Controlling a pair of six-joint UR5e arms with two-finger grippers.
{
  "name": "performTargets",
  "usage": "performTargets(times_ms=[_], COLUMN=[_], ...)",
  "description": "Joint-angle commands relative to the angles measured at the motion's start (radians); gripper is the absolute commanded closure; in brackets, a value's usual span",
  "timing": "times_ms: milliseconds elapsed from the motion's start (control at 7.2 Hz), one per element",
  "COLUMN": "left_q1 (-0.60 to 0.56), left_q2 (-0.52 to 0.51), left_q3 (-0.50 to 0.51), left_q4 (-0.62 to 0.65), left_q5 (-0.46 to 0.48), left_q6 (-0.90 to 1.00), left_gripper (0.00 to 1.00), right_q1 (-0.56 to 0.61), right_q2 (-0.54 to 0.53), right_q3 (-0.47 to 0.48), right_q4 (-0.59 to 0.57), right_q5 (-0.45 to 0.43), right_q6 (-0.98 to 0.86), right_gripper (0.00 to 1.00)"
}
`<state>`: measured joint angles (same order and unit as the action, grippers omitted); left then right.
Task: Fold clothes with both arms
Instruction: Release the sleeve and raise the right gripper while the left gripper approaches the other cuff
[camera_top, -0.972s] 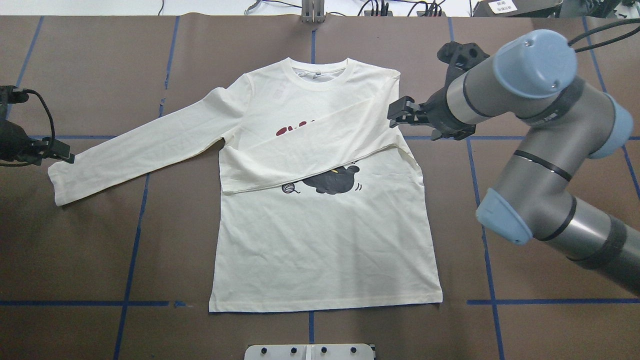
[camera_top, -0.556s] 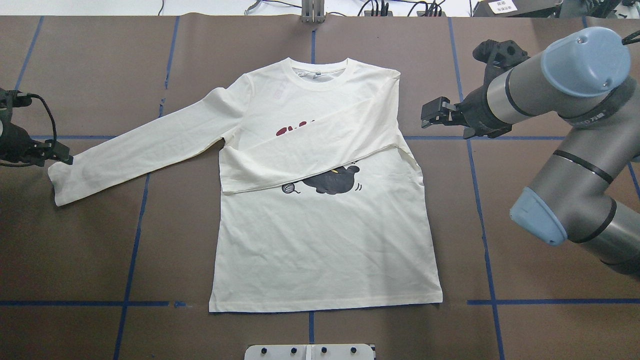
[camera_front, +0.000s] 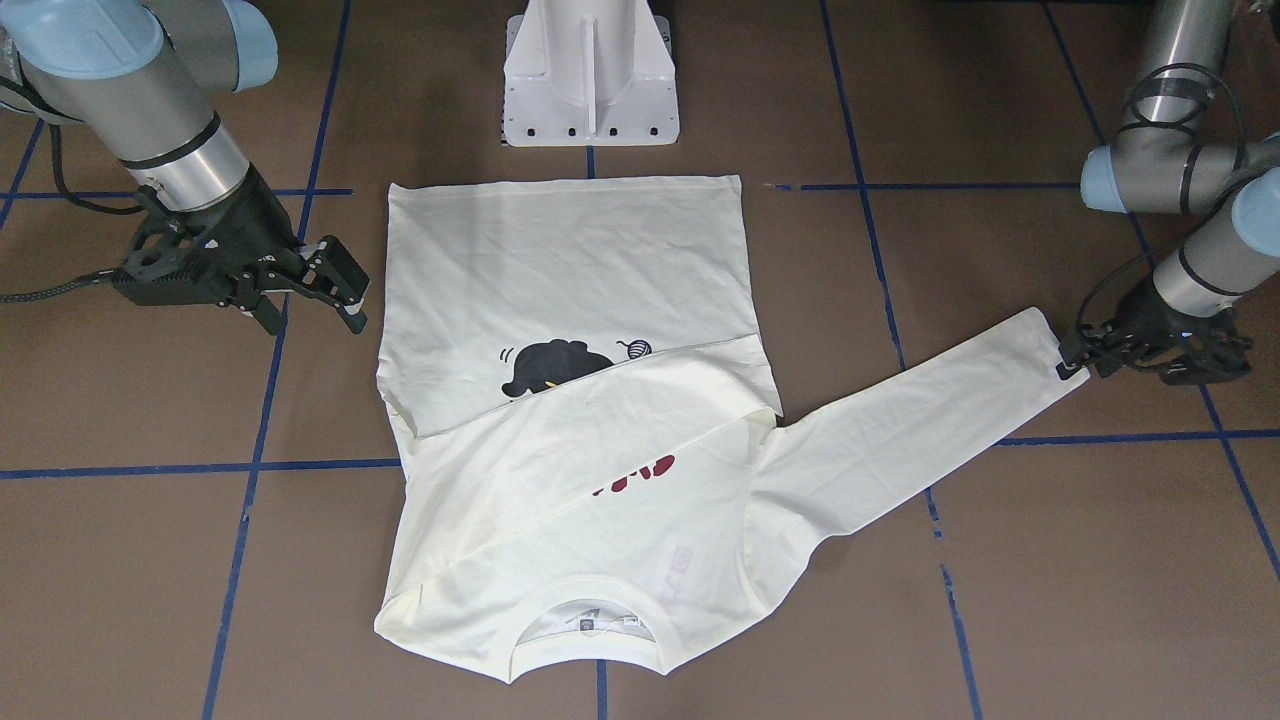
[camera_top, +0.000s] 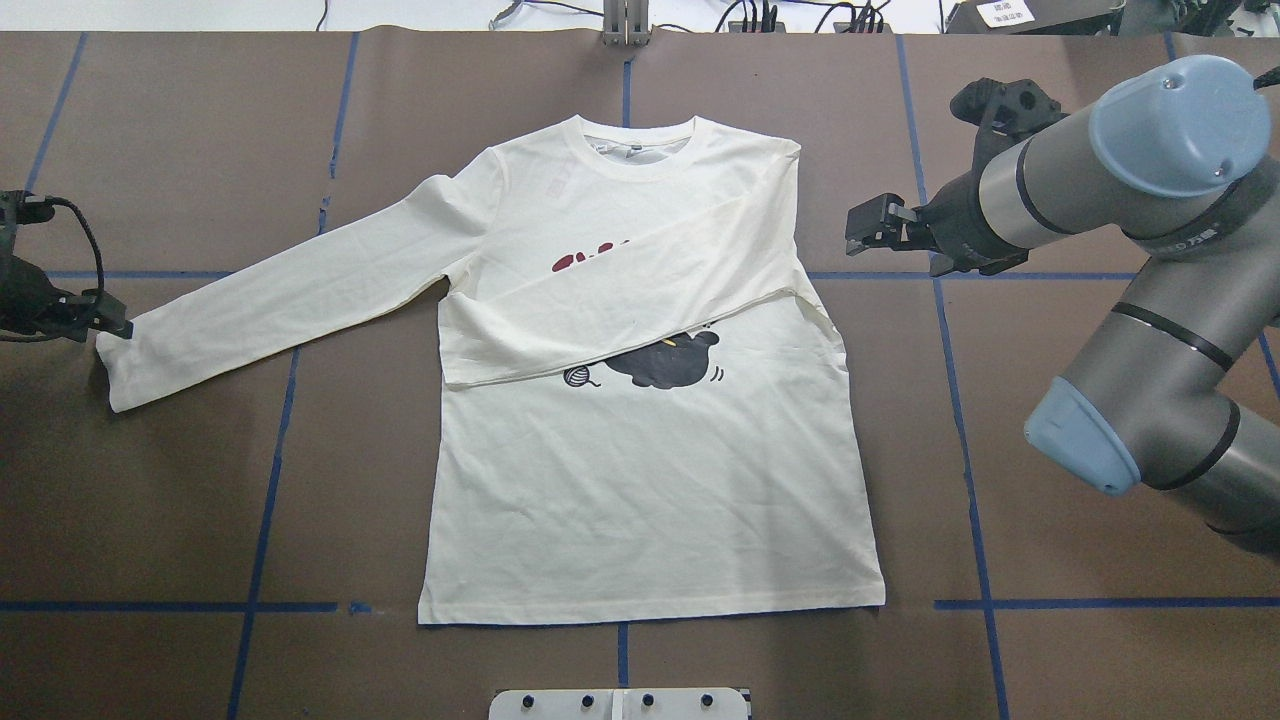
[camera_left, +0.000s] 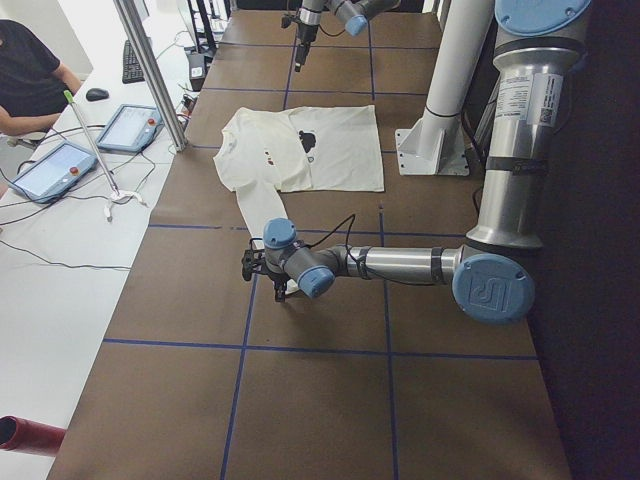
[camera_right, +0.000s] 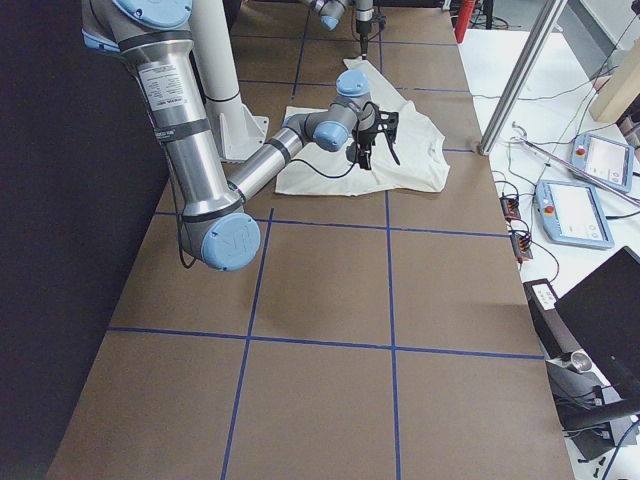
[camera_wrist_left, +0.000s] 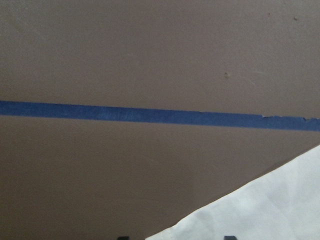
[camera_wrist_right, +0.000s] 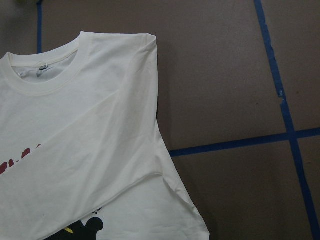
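- Front-facing: the cream long-sleeved cotton shirt (camera_front: 560, 260) lies flat in the centre, and the black right gripper (camera_front: 335, 290) hangs released just left of it.
- Overhead: the black left gripper (camera_top: 108, 327) meets the far-left sleeve cuff (camera_top: 122, 370).
- Left wrist: its jaws are spread over the cuff's edge. I judge that a shallow bite could let the cloth slip free.

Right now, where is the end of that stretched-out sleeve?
In the overhead view, the sleeve cuff lies far left, just beside the left gripper.

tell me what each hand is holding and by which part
Right hand: nothing, open beside the shirt. Left hand sits at the outstretched sleeve's cuff; a grip cannot be told.
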<state>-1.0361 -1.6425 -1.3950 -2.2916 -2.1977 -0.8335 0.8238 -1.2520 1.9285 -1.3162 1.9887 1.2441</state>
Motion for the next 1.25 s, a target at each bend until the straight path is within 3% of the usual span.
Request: performTargets(times_ms=[0, 278, 417, 556, 833, 1111], left_q1=[0.001, 0.002, 0.002, 0.001, -0.001, -0.001], left_q2=[0.0, -0.002, -0.002, -0.005, -0.003, -0.072], left_q3=[0.007, 0.011, -0.001, -0.015, -0.129, -0.293], left_q4=[0.0, 0.001, 0.003, 0.004, 0.02, 0.092], left_q5=[0.001, 0.001, 0.0, -0.008, -0.017, -0.159], left_q6=[-0.002, -0.007, -0.013, -0.012, -0.016, -0.201], left_gripper=[0.73, 0.73, 0.96, 1.0, 1.0, 1.0], right_q1=[0.0, 0.0, 0.0, 0.0, 0.001, 0.009], right_q2=[-0.003, -0.009, -0.009, -0.009, -0.01, -0.076], right_q3=[0.0, 0.001, 0.001, 0.003, 0.004, 0.042], right_q4=[-0.002, 0.0, 0.0, 0.0, 0.0, 0.005], right_q5=[-0.008, -0.01, -0.008, -0.008, -0.005, 0.009], right_q6=[0.0, 0.003, 0.003, 0.003, -0.001, -0.043], right_gripper=[0.0, 0.0, 0.0, 0.0, 0.0, 0.0])
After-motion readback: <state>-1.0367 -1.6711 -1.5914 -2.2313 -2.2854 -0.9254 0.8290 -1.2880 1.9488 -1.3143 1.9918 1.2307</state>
